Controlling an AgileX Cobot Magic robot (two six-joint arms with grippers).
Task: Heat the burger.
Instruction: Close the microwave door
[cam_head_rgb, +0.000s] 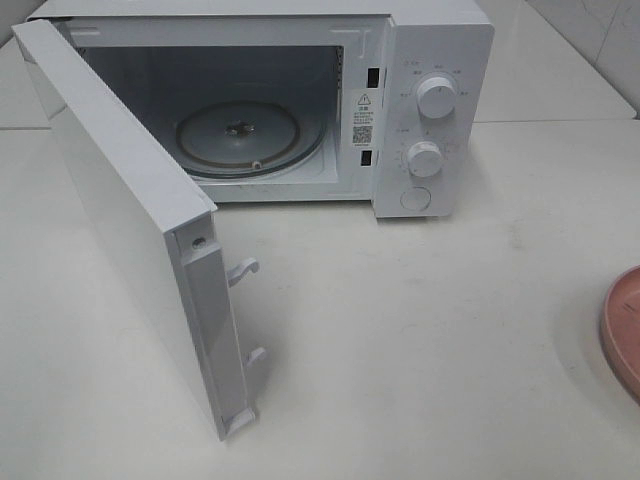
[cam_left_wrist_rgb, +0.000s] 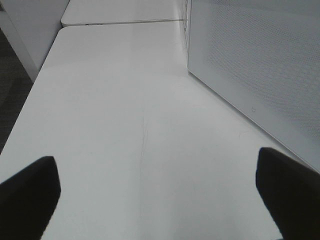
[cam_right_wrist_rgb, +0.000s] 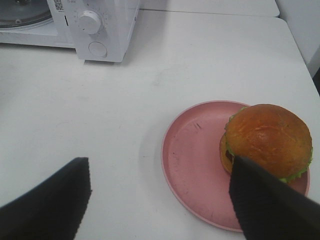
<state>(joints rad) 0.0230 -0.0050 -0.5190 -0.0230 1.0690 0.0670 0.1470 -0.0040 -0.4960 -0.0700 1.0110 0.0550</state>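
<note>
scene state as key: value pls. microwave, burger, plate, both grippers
microwave: white, on the table, two knobs on its front panel
microwave door: swung wide open
turntable: bare glass, nothing on it
burger: on the pink plate, off-centre toward one rim, outside the microwave
pink plate position: right of the microwave, only its edge shows in the exterior high view
left gripper: open, empty, over bare table beside the door
right gripper: open, empty, above the plate with one finger in front of the burger; contact cannot be told
</note>
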